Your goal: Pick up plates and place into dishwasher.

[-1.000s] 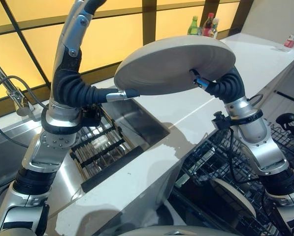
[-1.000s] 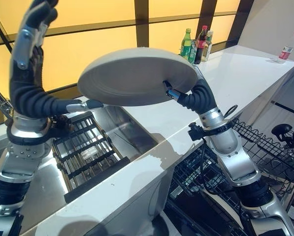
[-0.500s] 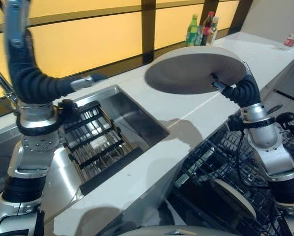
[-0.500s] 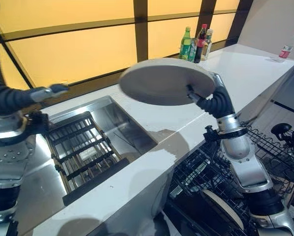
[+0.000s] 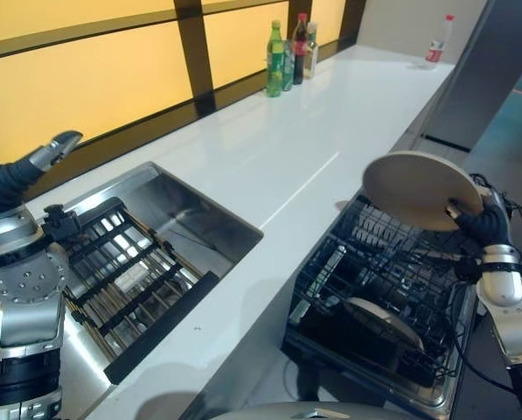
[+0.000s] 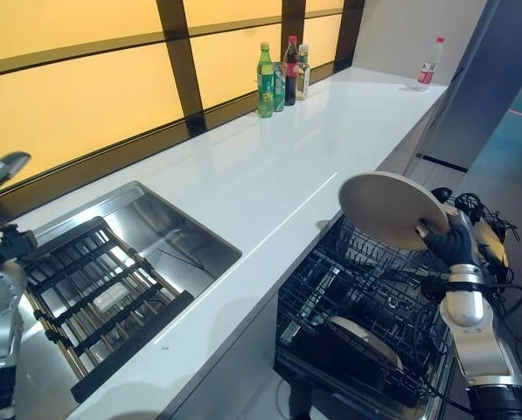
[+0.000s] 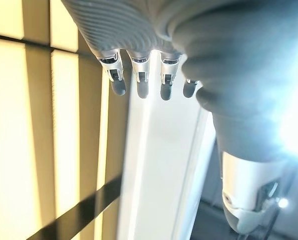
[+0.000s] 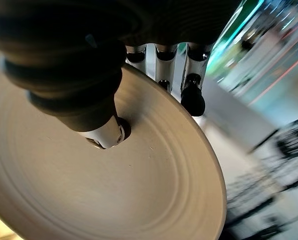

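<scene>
A round beige plate (image 5: 416,189) hangs tilted above the open dishwasher's black wire rack (image 5: 320,278). My right hand (image 5: 476,225) is shut on it at its right edge. In the right wrist view the thumb (image 8: 107,135) presses the plate's (image 8: 114,200) face and the fingers (image 8: 191,96) reach over its rim. A second plate (image 5: 385,320) stands in the rack below. My left hand (image 5: 54,149) is open at the far left over the sink, fingers (image 7: 140,76) straight and holding nothing.
A steel sink (image 5: 192,210) with a dark slatted drying rack (image 5: 125,276) lies at the left. The white counter (image 5: 269,157) runs back to several bottles (image 5: 287,57) by the window, and one more bottle (image 5: 436,51) stands at the far right.
My right hand has carried the plate right and down, from above the counter to above the dishwasher rack. My left hand came off the plate and drew back left. The camera turned right.
</scene>
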### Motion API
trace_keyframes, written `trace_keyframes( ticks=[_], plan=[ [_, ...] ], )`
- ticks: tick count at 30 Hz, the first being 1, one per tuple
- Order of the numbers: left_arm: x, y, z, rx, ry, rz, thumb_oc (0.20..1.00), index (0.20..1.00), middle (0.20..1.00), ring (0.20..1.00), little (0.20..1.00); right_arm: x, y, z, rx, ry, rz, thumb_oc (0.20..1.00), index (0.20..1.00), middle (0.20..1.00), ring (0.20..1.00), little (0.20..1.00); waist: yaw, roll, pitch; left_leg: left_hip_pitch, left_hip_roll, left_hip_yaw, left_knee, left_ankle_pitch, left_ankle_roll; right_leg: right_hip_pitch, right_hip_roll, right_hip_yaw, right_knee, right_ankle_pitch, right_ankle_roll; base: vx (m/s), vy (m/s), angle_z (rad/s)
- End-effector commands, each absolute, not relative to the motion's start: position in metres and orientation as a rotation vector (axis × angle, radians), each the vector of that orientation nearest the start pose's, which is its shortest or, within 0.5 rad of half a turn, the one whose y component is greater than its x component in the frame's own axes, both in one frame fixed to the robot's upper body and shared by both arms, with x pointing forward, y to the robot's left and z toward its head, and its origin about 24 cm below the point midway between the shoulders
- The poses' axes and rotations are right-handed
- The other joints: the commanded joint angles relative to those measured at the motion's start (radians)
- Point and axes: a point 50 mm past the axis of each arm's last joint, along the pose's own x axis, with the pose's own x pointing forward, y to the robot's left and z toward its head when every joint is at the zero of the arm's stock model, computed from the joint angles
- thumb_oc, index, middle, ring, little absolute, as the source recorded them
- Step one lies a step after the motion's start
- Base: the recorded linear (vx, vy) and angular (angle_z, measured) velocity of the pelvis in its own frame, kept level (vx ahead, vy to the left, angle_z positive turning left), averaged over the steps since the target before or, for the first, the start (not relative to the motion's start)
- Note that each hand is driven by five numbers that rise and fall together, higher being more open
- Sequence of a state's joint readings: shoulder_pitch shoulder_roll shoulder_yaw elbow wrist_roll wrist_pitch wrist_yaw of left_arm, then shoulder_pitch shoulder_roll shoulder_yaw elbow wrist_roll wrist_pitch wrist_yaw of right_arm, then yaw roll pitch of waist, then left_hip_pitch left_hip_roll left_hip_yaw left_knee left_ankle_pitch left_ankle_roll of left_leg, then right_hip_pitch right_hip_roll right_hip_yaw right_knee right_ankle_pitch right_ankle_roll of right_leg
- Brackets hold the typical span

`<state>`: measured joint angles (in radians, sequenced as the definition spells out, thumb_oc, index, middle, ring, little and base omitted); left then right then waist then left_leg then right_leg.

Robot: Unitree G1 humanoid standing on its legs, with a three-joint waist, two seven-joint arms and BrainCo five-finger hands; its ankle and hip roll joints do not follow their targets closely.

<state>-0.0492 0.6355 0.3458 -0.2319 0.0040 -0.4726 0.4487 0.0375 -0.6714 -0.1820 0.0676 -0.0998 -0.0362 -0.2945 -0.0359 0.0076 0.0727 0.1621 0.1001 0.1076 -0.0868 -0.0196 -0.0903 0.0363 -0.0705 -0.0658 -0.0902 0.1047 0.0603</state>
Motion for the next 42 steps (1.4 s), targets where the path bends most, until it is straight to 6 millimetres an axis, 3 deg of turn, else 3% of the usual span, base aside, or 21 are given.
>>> trace_keyframes(
  ticks=[1, 10, 17, 28, 36, 42],
  plan=[
    [0.213, 0.291, 0.233, 0.535, -0.993, 0.509, 1.0, 1.0, 1.0, 1.0, 1.0, 0.247, -0.323, 0.134, -0.78, -0.229, -0.541, 0.2, 0.2, 0.2, 0.2, 0.2, -0.01, -0.03, -0.014, -0.104, -0.038, -0.017, 0.115, -0.07, 0.05, -0.003, -0.116, 0.022, 0.157, -0.143, 0.104, -0.02, -0.059, -0.03],
    [0.216, 0.292, 0.237, 0.56, -0.993, 0.521, 1.0, 1.0, 1.0, 1.0, 1.0, 0.248, -0.34, 0.113, -0.879, -0.112, -0.592, 0.2, 0.2, 0.2, 0.2, 0.2, 0.007, -0.007, 0.038, -0.169, -0.03, -0.048, 0.134, -0.054, 0.032, -0.039, -0.106, 0.008, 0.178, -0.158, 0.095, -0.02, -0.105, 0.02],
    [0.23, 0.279, 0.254, 0.57, -1.08, 0.527, 1.0, 1.0, 1.0, 1.0, 1.0, 0.273, -0.345, 0.129, -0.886, -0.139, -0.612, 0.2, 0.2, 0.2, 0.2, 0.2, 0.025, 0.03, 0.15, -0.299, -0.026, -0.09, 0.179, -0.013, 0.008, -0.115, -0.078, 0.003, 0.211, -0.173, 0.057, -0.22, -0.096, 0.06],
    [0.236, 0.274, 0.271, 0.591, -1.157, 0.55, 1.0, 1.0, 1.0, 1.0, 1.0, 0.293, -0.349, 0.134, -0.937, -0.104, -0.564, 0.2, 0.2, 0.2, 0.2, 0.2, 0.026, 0.077, 0.236, -0.386, -0.019, -0.107, 0.209, 0.024, -0.014, -0.193, -0.069, -0.005, 0.263, -0.191, 0.025, -0.1, -0.046, 0.05],
    [0.241, 0.268, 0.283, 0.606, -1.196, 0.55, 1.0, 1.0, 1.0, 1.0, 1.0, 0.307, -0.336, 0.117, -0.977, 0.005, -0.406, 0.2, 0.2, 0.2, 0.2, 0.2, 0.017, 0.1, 0.274, -0.409, -0.012, -0.097, 0.209, 0.038, -0.015, -0.237, -0.065, 0.004, 0.289, -0.197, 0.014, -0.07, -0.021, -0.02],
    [0.246, 0.262, 0.295, 0.617, -1.218, 0.533, 1.0, 1.0, 1.0, 1.0, 1.0, 0.306, -0.335, 0.084, -1.011, 0.22, -0.203, 0.2, 0.2, 0.2, 0.2, 0.2, 0.023, 0.095, 0.29, -0.418, -0.011, -0.096, 0.217, 0.039, -0.014, -0.245, -0.068, -0.002, 0.296, -0.195, 0.01, -0.03, -0.046, 0.0]
  ],
)
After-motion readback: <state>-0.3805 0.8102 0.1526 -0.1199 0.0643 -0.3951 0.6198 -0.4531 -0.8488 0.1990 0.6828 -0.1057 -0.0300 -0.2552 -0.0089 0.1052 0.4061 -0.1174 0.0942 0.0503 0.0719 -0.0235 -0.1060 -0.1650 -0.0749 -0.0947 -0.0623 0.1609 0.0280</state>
